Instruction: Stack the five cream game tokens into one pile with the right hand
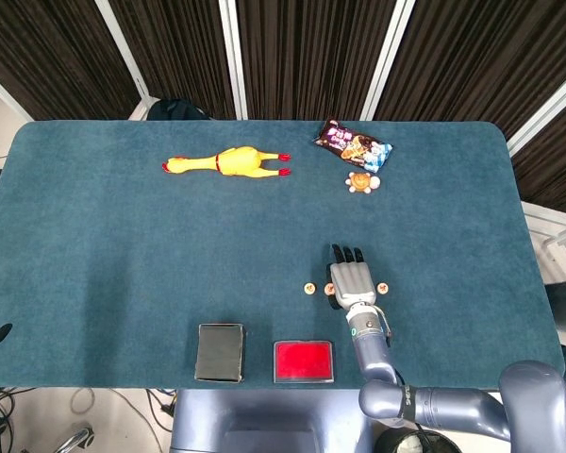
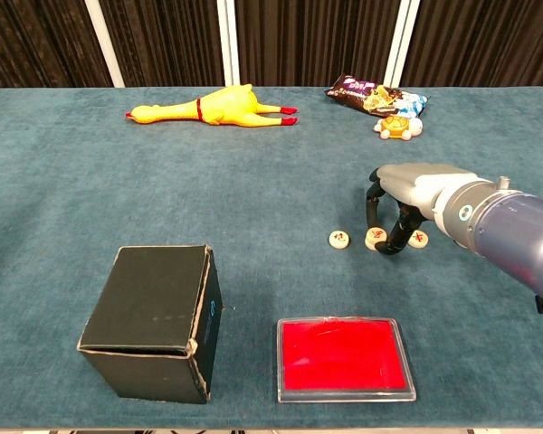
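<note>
Three cream tokens with red marks lie in a row on the blue cloth: a left token (image 2: 339,239), a middle token (image 2: 376,238) and a right token (image 2: 419,239). My right hand (image 2: 407,194) arches over the middle one, fingers curled down. Its fingertips (image 2: 395,244) stand open around that token, which rests on the cloth. From above, the right hand (image 1: 351,280) partly hides the middle token; the left token (image 1: 308,288) and the right token (image 1: 384,287) show beside it. Whether the middle token is a pile I cannot tell. My left hand is just in view at the left edge from above.
A black box (image 2: 154,318) and a red flat case (image 2: 344,357) sit near the front edge. A yellow rubber chicken (image 2: 219,107), a snack bag (image 2: 366,93) and a small orange toy (image 2: 396,127) lie at the far side.
</note>
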You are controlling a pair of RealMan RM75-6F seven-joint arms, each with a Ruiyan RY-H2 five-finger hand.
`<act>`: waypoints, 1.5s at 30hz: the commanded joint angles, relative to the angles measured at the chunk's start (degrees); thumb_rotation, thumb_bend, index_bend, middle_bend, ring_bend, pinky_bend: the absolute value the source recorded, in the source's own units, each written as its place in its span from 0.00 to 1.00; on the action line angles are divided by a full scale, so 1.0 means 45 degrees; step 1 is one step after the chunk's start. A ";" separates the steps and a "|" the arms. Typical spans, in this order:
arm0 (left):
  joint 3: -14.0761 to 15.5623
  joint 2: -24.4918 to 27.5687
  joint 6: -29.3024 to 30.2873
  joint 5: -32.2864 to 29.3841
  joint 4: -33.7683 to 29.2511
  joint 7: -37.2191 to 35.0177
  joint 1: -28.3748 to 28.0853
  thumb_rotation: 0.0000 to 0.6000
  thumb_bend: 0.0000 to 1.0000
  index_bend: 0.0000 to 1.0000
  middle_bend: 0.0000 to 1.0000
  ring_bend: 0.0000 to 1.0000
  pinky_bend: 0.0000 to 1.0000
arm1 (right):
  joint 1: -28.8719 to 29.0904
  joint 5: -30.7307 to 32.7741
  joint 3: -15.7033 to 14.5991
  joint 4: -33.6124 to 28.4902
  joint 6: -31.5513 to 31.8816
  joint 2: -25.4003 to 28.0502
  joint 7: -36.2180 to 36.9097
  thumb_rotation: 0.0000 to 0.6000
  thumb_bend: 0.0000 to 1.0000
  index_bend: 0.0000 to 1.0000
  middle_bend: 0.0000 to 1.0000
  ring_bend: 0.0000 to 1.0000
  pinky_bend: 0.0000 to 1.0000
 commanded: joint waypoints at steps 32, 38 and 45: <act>-0.0014 -0.0008 0.0013 -0.0022 -0.0014 0.0012 0.0007 1.00 0.12 0.13 0.00 0.00 0.03 | -0.0330 0.0209 -0.0167 -0.1239 0.0604 0.1363 -0.0035 1.00 0.39 0.42 0.00 0.00 0.00; -0.0011 -0.0009 0.0028 -0.0006 -0.0025 0.0040 0.0010 1.00 0.12 0.13 0.00 0.00 0.03 | -0.0714 -0.0035 -0.0406 -0.0936 0.0466 0.1465 0.0613 1.00 0.39 0.42 0.00 0.00 0.00; 0.0002 -0.0008 0.0002 0.0005 -0.0024 0.0080 -0.0001 1.00 0.12 0.13 0.00 0.00 0.03 | -0.0999 -0.0474 -0.0685 -0.0459 0.0385 0.1361 0.1066 1.00 0.39 0.42 0.00 0.00 0.00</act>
